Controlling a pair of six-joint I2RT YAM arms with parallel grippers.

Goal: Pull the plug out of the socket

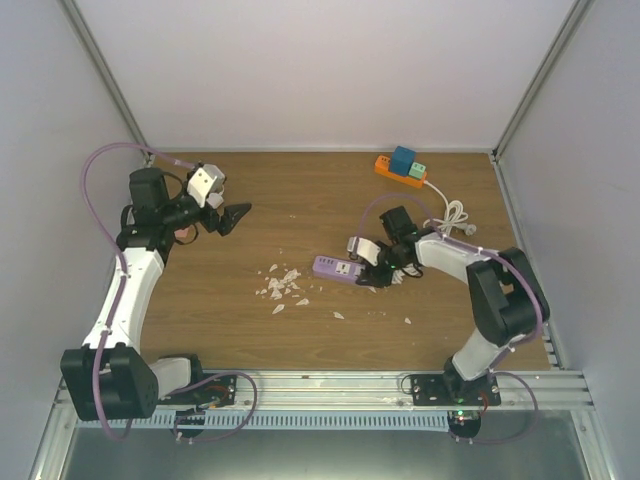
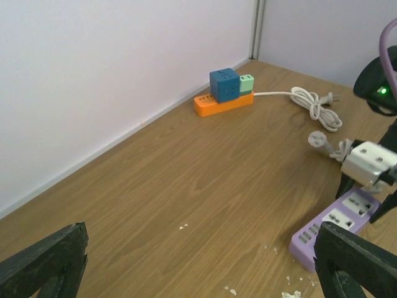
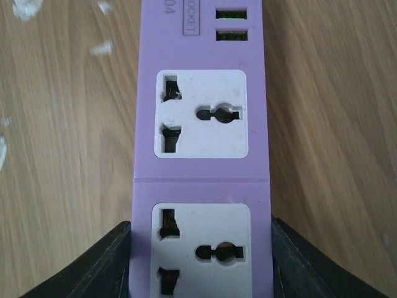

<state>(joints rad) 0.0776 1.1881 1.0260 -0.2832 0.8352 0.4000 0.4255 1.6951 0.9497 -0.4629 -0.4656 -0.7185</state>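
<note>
The right gripper clasps the purple power strip, one finger pressed to each long side. Two white sockets lie just ahead of the fingers, their holes bare. Only the left wrist view shows a white plug on its cord just beyond the strip. The left gripper hangs spread wide, well apart.

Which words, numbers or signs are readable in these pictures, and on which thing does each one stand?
"OCKET": in a frame on the purple power strip; its start is cut off by the picture edge.
"04": beside it, on the same strip.
Blue cube: marks too small to read.
</note>
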